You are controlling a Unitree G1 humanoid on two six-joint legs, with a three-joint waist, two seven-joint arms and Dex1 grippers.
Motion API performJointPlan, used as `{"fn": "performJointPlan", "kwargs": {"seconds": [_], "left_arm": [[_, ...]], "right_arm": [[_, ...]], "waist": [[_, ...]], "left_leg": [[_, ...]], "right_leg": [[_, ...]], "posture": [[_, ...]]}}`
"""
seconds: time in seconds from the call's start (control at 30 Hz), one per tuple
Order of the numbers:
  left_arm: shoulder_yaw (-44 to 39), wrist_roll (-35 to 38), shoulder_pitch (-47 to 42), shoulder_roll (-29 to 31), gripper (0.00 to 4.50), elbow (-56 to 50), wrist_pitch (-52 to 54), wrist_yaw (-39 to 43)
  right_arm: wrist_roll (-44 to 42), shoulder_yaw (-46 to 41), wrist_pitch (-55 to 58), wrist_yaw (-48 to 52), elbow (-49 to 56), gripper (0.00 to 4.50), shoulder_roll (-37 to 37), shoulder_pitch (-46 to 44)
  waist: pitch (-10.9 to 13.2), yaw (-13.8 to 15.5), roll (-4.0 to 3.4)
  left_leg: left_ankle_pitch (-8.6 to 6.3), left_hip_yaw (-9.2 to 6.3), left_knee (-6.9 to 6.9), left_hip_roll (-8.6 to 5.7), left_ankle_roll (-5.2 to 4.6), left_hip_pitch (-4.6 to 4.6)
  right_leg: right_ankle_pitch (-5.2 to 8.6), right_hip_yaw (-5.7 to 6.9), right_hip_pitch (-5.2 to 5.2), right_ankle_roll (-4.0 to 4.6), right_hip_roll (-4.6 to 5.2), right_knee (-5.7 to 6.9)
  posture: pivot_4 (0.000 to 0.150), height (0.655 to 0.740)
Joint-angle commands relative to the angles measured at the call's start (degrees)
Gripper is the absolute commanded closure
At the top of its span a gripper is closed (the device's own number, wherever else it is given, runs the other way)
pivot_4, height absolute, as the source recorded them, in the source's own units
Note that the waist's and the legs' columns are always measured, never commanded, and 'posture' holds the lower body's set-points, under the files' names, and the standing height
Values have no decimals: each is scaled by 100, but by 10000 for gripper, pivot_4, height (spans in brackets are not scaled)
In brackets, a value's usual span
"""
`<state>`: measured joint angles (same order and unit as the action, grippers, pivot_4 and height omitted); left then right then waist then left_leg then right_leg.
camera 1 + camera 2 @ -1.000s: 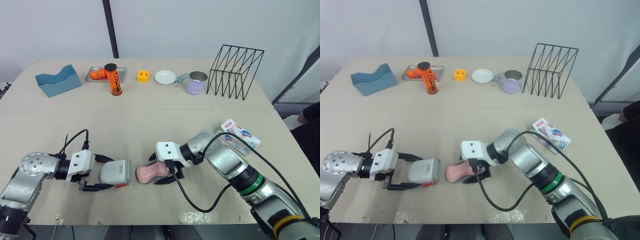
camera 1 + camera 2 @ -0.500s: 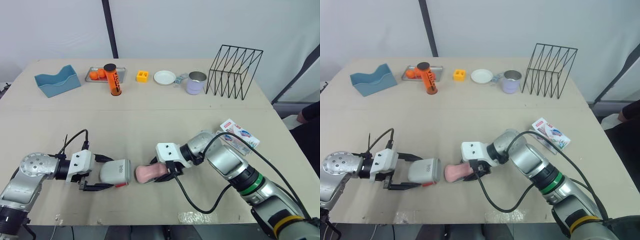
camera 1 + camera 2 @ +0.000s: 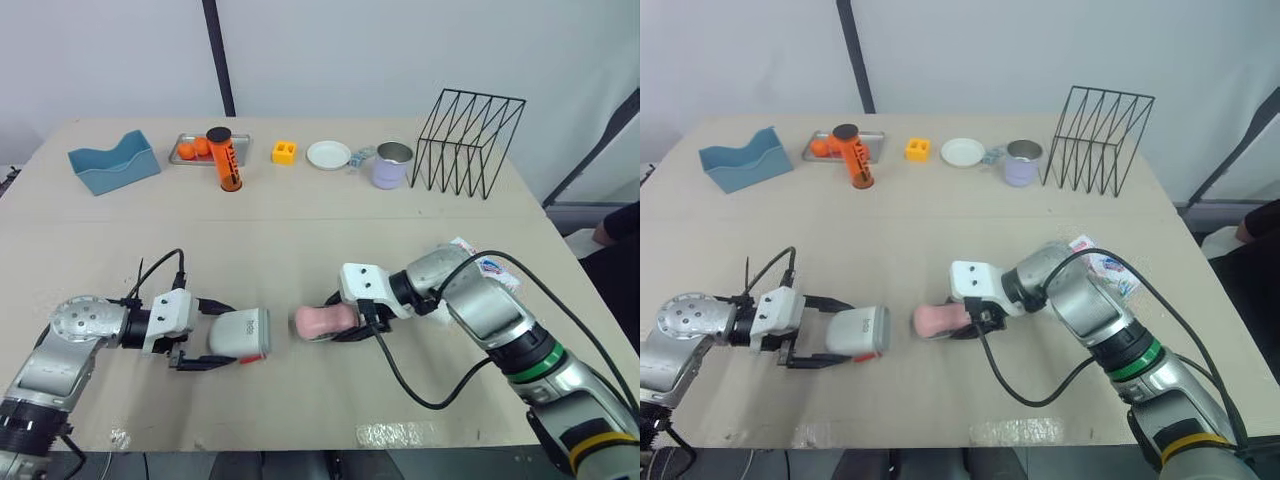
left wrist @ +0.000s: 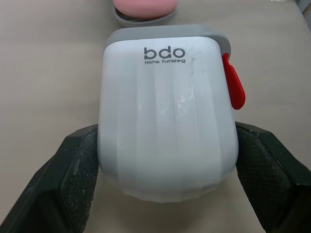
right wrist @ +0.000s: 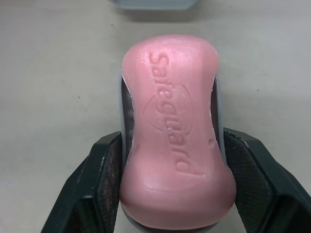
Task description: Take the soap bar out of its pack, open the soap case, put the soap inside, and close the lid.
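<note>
Right jaws: the right gripper point(image 3: 340, 320) is clenched on the sides of a grey tray point(image 4: 146, 21), low over the table.
Soap: the pink soap bar point(image 5: 175, 126) lies on that tray, out of its pack.
Left jaws: the left gripper point(image 3: 212, 335) grasps the white case cover point(image 4: 165, 111) by both sides, its grey-rimmed end facing the tray across a gap.
Risk: the tray may meet the cover askew and jam, or the loose bar may slide off when pushed.
Soap pack point(image 3: 1102, 265): on the table behind the right arm.
Far containers: the blue bin point(image 3: 113, 160) has nothing seen in it; the metal tray point(image 3: 240, 138) holds orange pieces; the mug's point(image 3: 392, 165) contents are hidden.
</note>
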<state>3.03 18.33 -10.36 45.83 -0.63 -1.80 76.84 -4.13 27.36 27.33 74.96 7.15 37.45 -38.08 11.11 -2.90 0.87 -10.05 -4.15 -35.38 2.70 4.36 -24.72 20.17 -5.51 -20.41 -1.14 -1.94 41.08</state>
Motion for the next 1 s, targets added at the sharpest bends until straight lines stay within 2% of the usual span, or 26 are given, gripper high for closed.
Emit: {"fn": "performJointPlan", "kwargs": {"seconds": [0.03,1.0], "left_arm": [[133,-90,-144,-102,7759,-23,69,-103],[517,-380,-577,-486,7759,-72,224,-337]], "right_arm": [[-40,-104,5,-58,263,20008,-22,-59],[258,472,558,-208,311,20008,-489,-413]], "waist": [[0,1,0],[0,12,0]], "left_leg": [[0,0,0,-1,0,-1],[0,-4,-2,-3,0,-3]], "right_leg": [[0,0,0,0,0,0],[0,3,0,-1,3,0]], "posture": [[1500,7400],[1500,7400]]}}
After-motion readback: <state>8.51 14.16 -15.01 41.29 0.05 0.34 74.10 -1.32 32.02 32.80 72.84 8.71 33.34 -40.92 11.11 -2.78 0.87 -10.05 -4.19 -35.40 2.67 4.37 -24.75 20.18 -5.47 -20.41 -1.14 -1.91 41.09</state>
